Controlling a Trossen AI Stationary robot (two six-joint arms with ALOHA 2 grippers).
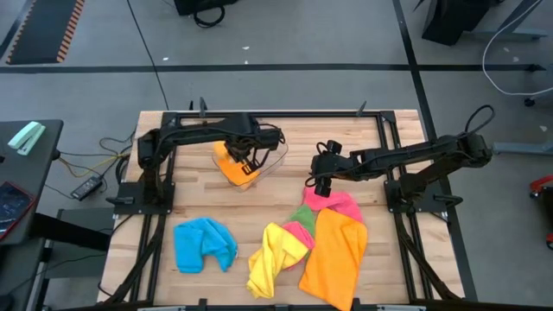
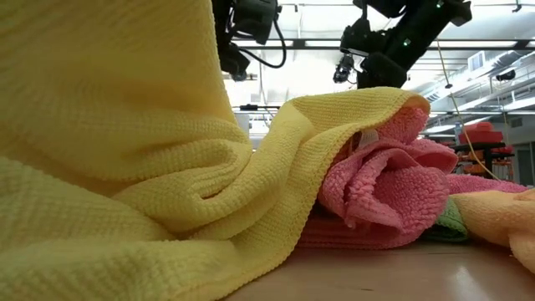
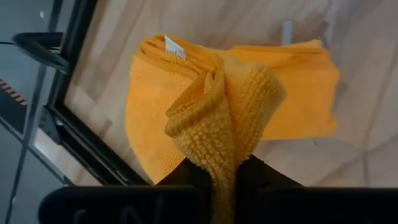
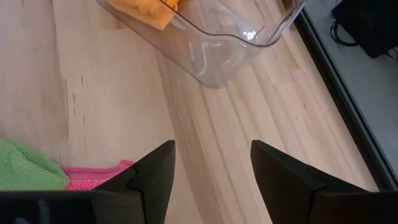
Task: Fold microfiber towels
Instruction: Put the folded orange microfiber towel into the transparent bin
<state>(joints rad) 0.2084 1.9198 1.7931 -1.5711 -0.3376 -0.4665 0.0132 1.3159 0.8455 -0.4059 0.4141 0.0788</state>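
Loose yellow [image 1: 275,255], blue [image 1: 204,244], pink [image 1: 337,202], green [image 1: 304,216] and large orange towels [image 1: 335,255] wait unfolded on the surface's [image 1: 194,207] near half. Beyond them, the right pincer [image 1: 321,186] hovers spread and empty above the pink towel. Farthest, the left pincer [image 3: 221,171] pinches a folded orange towel [image 1: 235,168] in the clear tub [image 1: 278,157]; next likely comes release.

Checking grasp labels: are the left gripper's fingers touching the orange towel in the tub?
Touching. The left wrist view shows the fingers pinching a raised fold of the orange towel.
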